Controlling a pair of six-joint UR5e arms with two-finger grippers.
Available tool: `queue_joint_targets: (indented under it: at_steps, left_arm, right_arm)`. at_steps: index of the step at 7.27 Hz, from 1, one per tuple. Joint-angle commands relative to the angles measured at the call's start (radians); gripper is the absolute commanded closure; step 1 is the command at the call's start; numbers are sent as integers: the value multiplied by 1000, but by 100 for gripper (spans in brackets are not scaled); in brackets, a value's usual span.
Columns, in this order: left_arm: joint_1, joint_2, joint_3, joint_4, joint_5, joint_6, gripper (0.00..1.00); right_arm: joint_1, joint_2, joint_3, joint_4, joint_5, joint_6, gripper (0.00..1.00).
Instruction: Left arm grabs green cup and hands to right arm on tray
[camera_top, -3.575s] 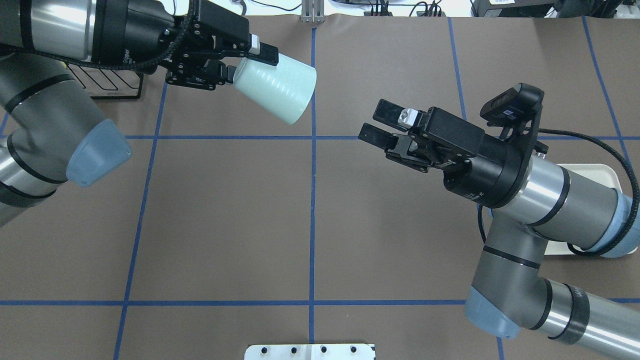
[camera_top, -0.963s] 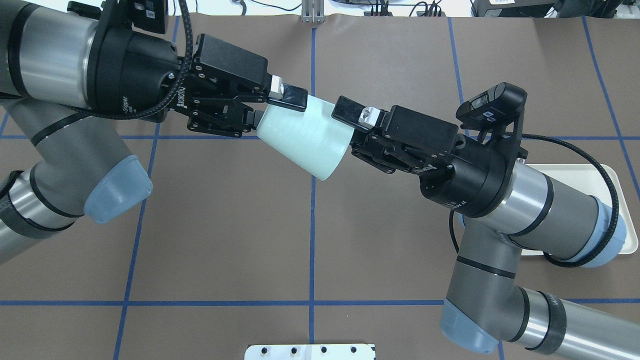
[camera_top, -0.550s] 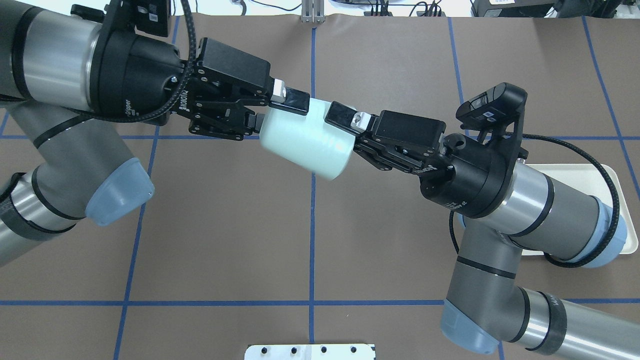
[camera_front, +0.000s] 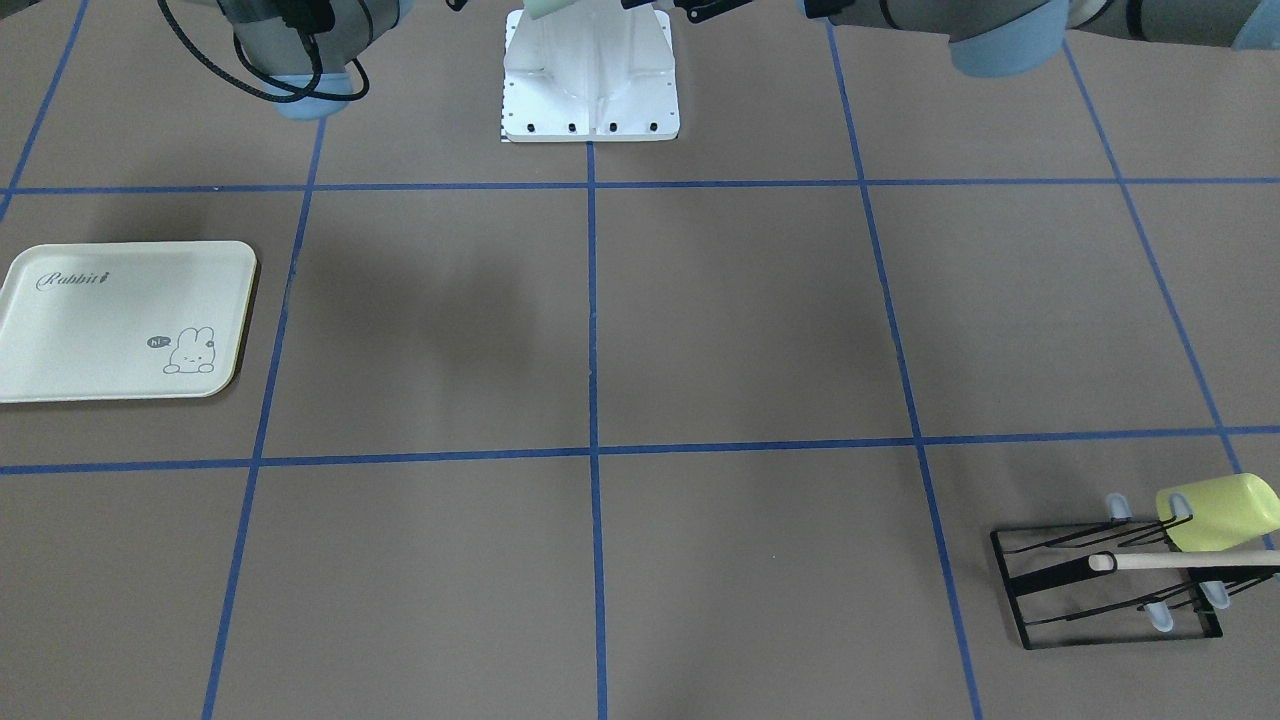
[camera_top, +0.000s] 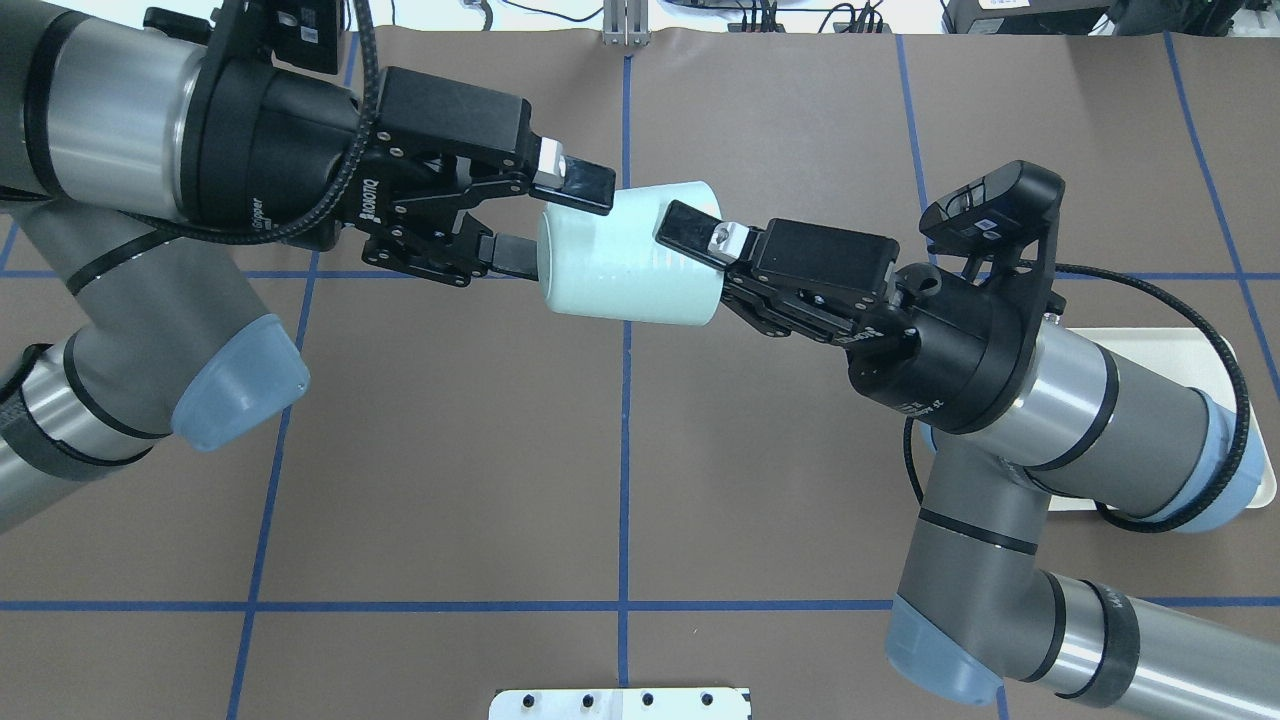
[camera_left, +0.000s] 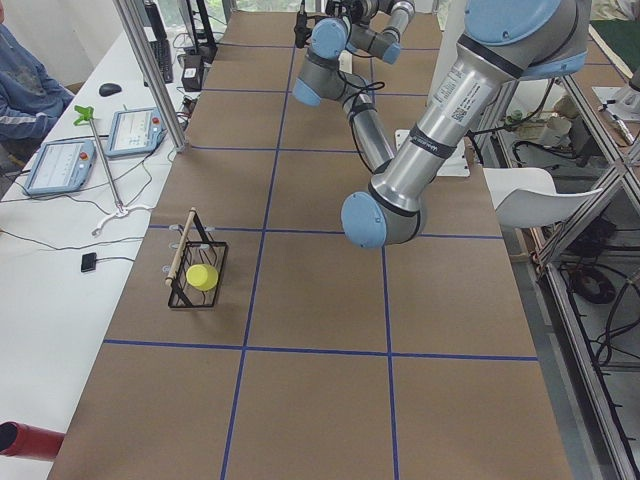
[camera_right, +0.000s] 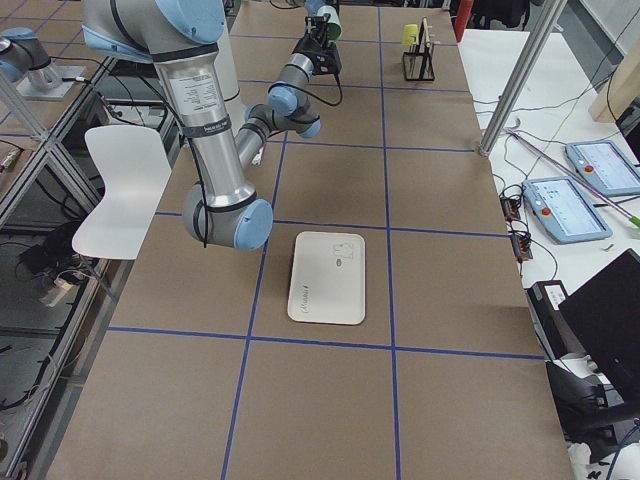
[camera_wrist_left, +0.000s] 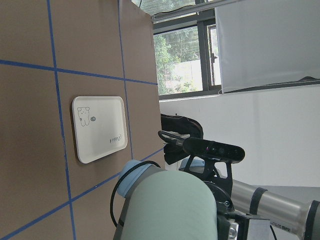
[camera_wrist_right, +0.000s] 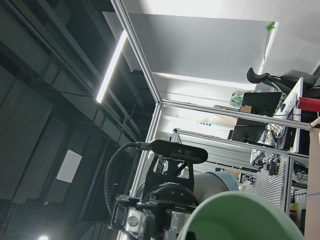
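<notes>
The pale mint-green cup (camera_top: 625, 260) lies on its side in the air above the table's middle, between both grippers. My right gripper (camera_top: 692, 250) is shut on the cup's rim, with one finger (camera_top: 690, 222) over the wall and the other hidden. My left gripper (camera_top: 545, 222) is open at the cup's base, its fingers spread just wider than the base. The cup also fills the bottom of the left wrist view (camera_wrist_left: 170, 205) and the right wrist view (camera_wrist_right: 240, 217). The cream Rabbit tray (camera_front: 100, 330) lies bare on the table under the right arm (camera_top: 1100, 430).
A black wire rack (camera_front: 1100, 585) with a yellow-green cup (camera_front: 1220, 510) and a wooden stick stands at the far corner on my left side. The white base plate (camera_front: 590, 90) sits between the arms. Operators' desks run beside the table (camera_left: 70, 160).
The right gripper moved in and shut on the cup's rim. The left gripper's fingers have spread apart from the base. The cup has turned more level.
</notes>
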Motion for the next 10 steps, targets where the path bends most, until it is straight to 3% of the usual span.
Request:
queue_joint_targets:
  at_steps: [1,3,4,6,8,10]
  left_arm:
    - [-3,3,1,0,1,0,0]
    - [-3,6,1,0,0,1,0]
    - [-3,8,1,0,0,9,0]
    - [0,12,32,0,-5,24,0]
    - [-3,41,70,28,-3,64,0]
    - [-12,83,70,200,-2,226,0]
  right_arm:
    - [6,-42,19,1,-1,6,100]
    - [36,-116,22,-7,-14,8,100]
    - [105,-195,14,-27,-8,6,100]
    - [182,-231,17,-244,18,5,100]
    - [344,-222,26,-480,260,5,100]
    - [558,-227,35,-693,553,-8,100]
